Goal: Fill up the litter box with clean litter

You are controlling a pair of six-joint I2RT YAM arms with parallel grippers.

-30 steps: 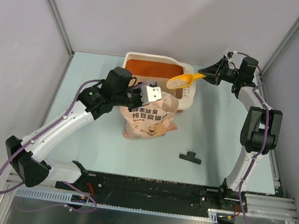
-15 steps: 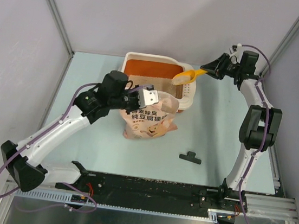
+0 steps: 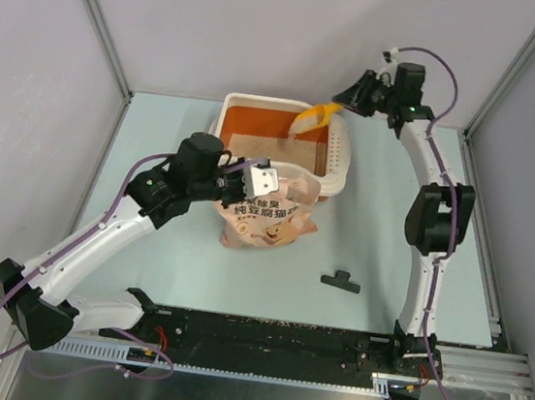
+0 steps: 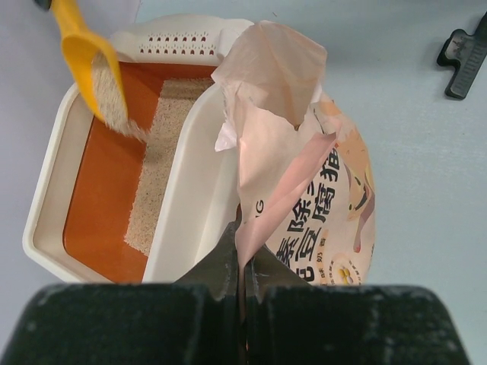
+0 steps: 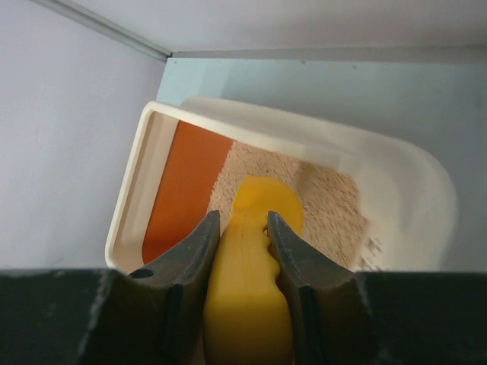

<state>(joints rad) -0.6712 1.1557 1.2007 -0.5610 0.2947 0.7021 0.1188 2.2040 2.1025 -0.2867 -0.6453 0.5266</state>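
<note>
Top external view: my right tool [image 3: 348, 101] has swung the yellow scoop [image 3: 315, 118] toward the back. A second ago the scoop hung over the right side of the litter box [image 3: 342, 165] with its load still in it. Now it is over the far side and tips down, and clean litter [image 4: 114, 106] pours off its lip. The right tool is closed narrow around the scoop's handle.

My left arm has hardly moved. My left tool [image 4: 243, 266] pinches tight on the top edge of the pink bag [image 4: 327, 205]. The bag stands open on the worktop [image 3: 389, 244], just beside the near wall of the box.

The litter box sits at the far middle of the worktop. Inside it, a pale strip of litter covers the near part of the floor. The far part is bare orange.

A black clip [image 3: 339, 281] lies alone closer to me, well apart from the bag.
</note>
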